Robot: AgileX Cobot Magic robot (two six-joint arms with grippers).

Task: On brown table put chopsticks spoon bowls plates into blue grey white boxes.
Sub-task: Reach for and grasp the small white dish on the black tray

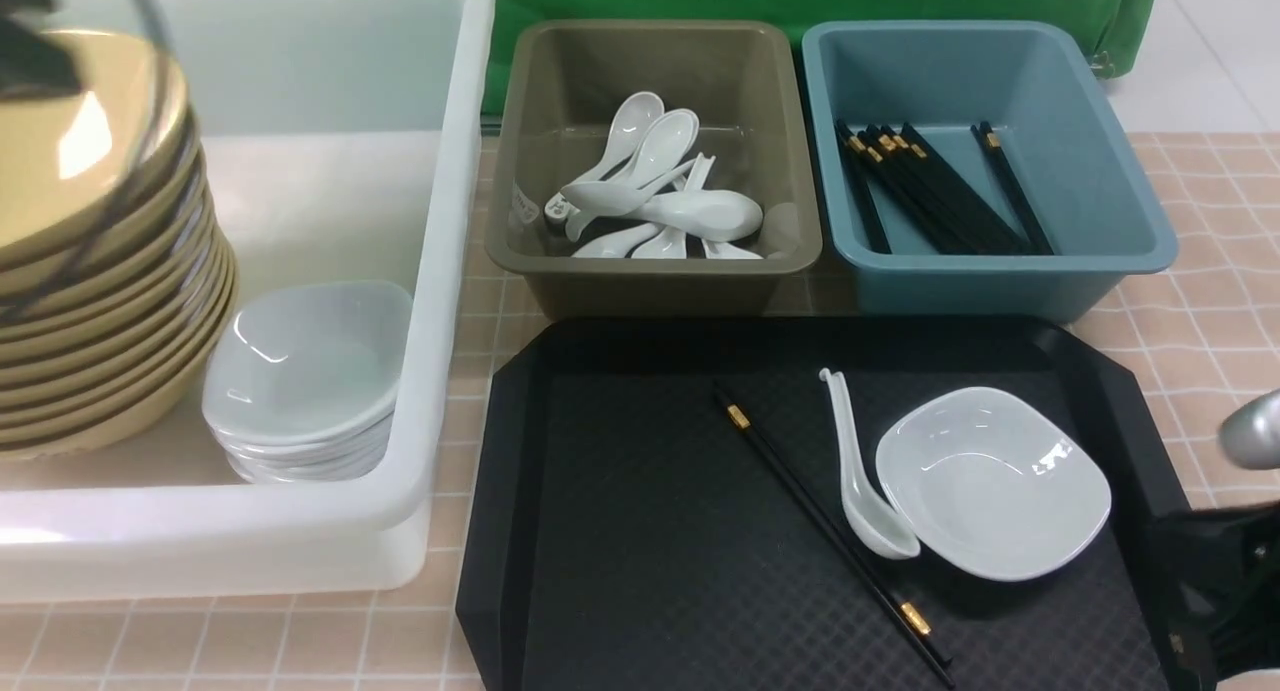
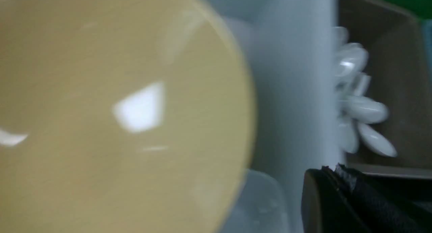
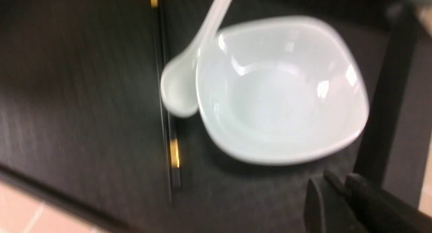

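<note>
1. Presently, the left fingers (image 2: 332,201) are closed. They sit over the stack of yellow plates (image 1: 100,301) inside the white box (image 1: 445,271), and no held item can be made out between them.
2. The right fingers (image 3: 368,199) hang at the near right corner of the black tray (image 1: 620,531). They are partly open, and nothing shows between them.
3. Items left to sort, all on the tray: one white bowl (image 1: 993,481), one spoon (image 1: 865,481) and one pair of chopsticks (image 1: 830,531).
4. Governing relation: the bowl lies just ahead of the right fingers and to their left, so it is the closest item. The spoon rests against the bowl's left rim, and the chopsticks lie just left of the spoon. The right arm is clearly the nearer arm; the left is well apart.
5. Long axes: the chopsticks run diagonally, from far-left to near-right. The spoon's handle points away toward the boxes.
6. Destinations, judged by contents:
   - Spoons go in the grey box (image 1: 520,171).
   - Chopsticks go in the blue box (image 1: 1130,191).
   - Bowls go in the white box.
</note>
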